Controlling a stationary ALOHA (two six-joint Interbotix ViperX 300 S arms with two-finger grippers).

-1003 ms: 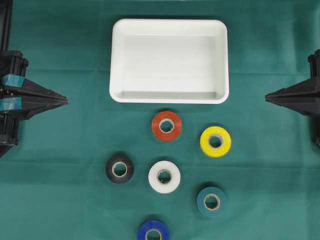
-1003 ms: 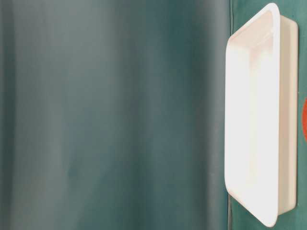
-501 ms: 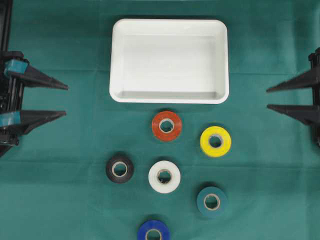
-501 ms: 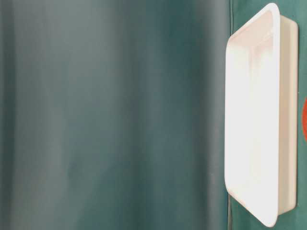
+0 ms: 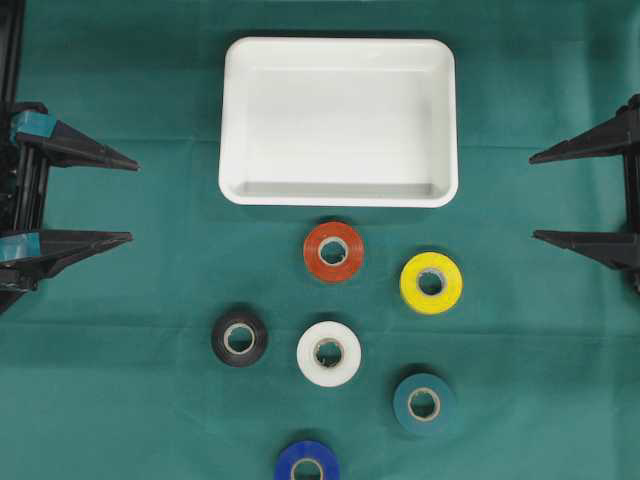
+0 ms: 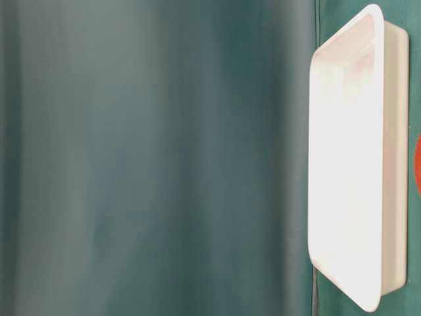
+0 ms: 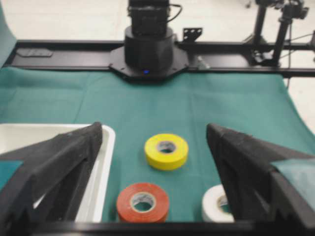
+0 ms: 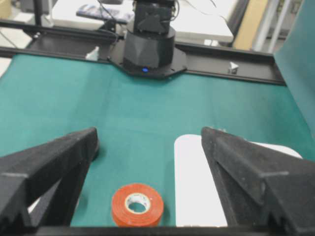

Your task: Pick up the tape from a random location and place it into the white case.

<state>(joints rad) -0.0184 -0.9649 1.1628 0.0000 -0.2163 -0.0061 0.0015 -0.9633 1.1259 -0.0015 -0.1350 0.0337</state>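
The white case (image 5: 338,122) sits empty near the far edge of the green cloth (image 5: 140,390), and no tape roll shows readable writing. In front of it lie the red roll (image 5: 333,251), just beside the case's near rim, the yellow roll (image 5: 431,283), the black roll (image 5: 239,339), the white roll (image 5: 329,353), the teal roll (image 5: 424,403) and the blue roll (image 5: 307,462) at the near edge, all apart from one another. The left gripper (image 5: 132,200) and right gripper (image 5: 532,196) hang at the cloth's side edges with jaws spread wide, holding nothing, with bare cloth between each and the rolls.

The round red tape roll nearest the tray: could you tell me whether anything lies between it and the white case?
Nothing visible does. The round red tape roll lies just below the shallow white plastic case, with only bare green cloth between them.
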